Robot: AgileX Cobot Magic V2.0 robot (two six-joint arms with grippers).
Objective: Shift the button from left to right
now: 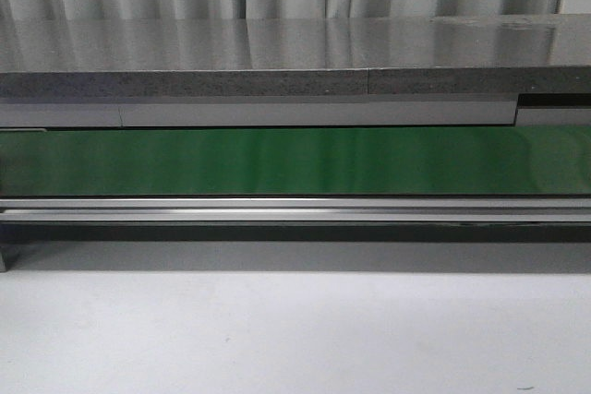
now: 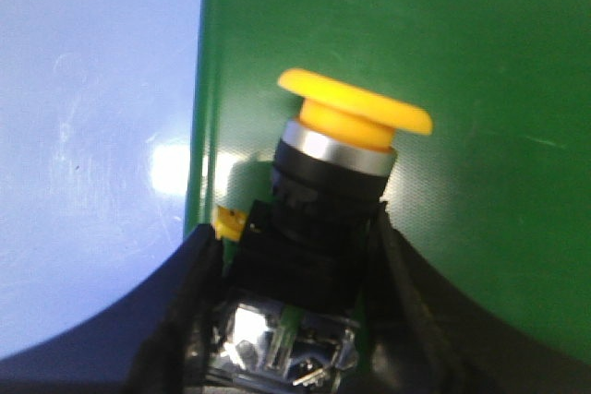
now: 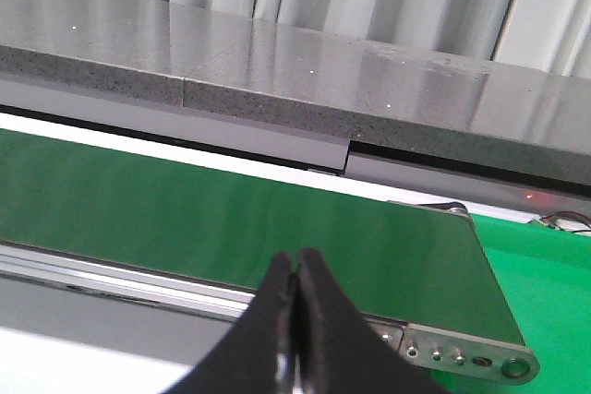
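button: 1 | left gripper: 1 | right gripper: 1 | green conveyor belt: 1 | grey stone shelf: 1

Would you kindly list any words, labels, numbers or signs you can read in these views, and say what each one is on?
There is no readable text in any view.
The button, held in the left pincer, has a plain yellow cap.
The green belt carries no marking.
The right pincer is blank.

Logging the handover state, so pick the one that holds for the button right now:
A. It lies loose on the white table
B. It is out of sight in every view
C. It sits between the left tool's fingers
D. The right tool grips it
C: in the left wrist view the button has its dark base between the left tool's fingers, over the green belt, while the right tool is shut on nothing.
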